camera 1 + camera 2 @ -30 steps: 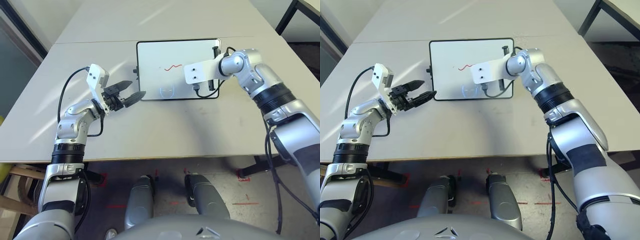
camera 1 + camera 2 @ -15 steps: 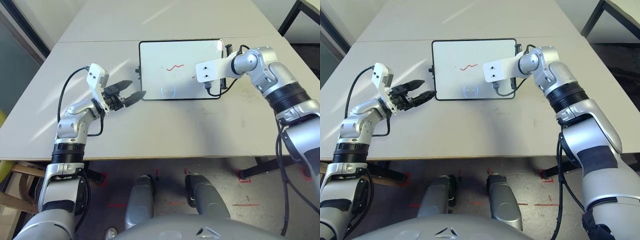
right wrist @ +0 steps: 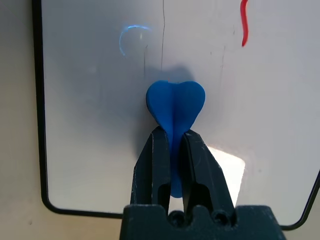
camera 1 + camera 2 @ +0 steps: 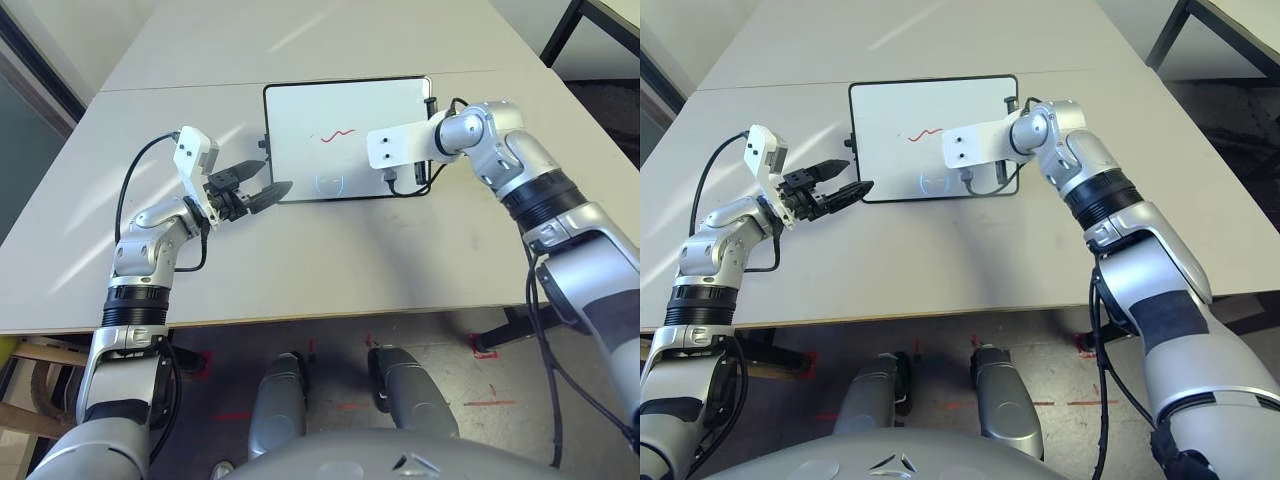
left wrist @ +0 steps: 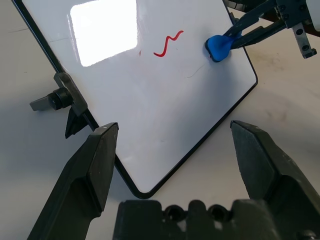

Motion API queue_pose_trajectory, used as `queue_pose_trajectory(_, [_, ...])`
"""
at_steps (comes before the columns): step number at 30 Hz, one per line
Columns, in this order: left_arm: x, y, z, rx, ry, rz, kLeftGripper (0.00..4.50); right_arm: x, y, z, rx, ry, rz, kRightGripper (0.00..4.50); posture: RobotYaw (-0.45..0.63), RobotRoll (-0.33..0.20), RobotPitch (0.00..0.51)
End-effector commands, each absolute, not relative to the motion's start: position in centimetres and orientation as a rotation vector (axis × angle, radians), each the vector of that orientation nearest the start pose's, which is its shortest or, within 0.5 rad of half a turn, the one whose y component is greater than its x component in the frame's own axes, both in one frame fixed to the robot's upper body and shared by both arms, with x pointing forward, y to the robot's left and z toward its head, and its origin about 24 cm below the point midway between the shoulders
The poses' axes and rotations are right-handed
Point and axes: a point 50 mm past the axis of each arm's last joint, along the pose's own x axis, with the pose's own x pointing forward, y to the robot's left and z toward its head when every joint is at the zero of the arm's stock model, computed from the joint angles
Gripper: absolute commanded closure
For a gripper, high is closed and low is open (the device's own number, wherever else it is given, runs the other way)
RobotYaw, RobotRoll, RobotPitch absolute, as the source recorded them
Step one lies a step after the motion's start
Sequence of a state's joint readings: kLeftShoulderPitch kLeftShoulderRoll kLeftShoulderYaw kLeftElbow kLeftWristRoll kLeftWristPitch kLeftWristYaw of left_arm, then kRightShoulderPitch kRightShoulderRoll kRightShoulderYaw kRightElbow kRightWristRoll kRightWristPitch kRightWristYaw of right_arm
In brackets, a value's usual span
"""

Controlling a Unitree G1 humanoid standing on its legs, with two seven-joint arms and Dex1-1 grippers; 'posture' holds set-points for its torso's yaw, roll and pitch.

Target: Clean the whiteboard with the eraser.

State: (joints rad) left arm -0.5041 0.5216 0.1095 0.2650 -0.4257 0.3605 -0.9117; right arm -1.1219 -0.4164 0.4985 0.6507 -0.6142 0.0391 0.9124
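Left tool [image 5: 172,160] spread wide before whiteboard [image 5: 150,110], red squiggle [image 5: 168,43], right tool [image 5: 235,39] pinching blue eraser [image 5: 218,47]

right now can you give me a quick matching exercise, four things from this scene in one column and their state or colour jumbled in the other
Things:
1. left hand
2. right hand
3. eraser
4. squiggle on the whiteboard

States or colours:
A. red
B. shut on the eraser
C. open, holding nothing
D. bright blue

Pairs: 1-C, 2-B, 3-D, 4-A
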Motion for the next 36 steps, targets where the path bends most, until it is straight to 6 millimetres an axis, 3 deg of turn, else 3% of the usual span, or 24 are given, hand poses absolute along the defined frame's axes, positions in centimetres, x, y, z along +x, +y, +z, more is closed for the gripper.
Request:
queue_pose_trajectory(1, [32.1,21.9,13.8,0.003,0.071,-0.800,0.00,39.2,-9.3,18.7,-1.484,0.215,0.879,4.41,-0.15,0.000,0.129])
queue_pose_trajectory(10, [32.0,22.0,13.9,0.005,0.070,-0.795,0.00,39.2,-9.1,19.5,-1.464,0.194,0.882,4.41,-0.14,0.000,0.127])
queue_pose_trajectory(24, [32.4,21.5,13.8,0.000,0.067,-0.811,0.00,38.0,-10.7,25.3,-1.407,0.120,0.931,4.43,-0.16,0.000,0.115])
queue_pose_trajectory(36, [32.4,21.4,13.7,-0.001,0.064,-0.808,0.00,39.8,-9.5,24.5,-1.429,0.120,0.852,4.43,-0.15,0.000,0.116])
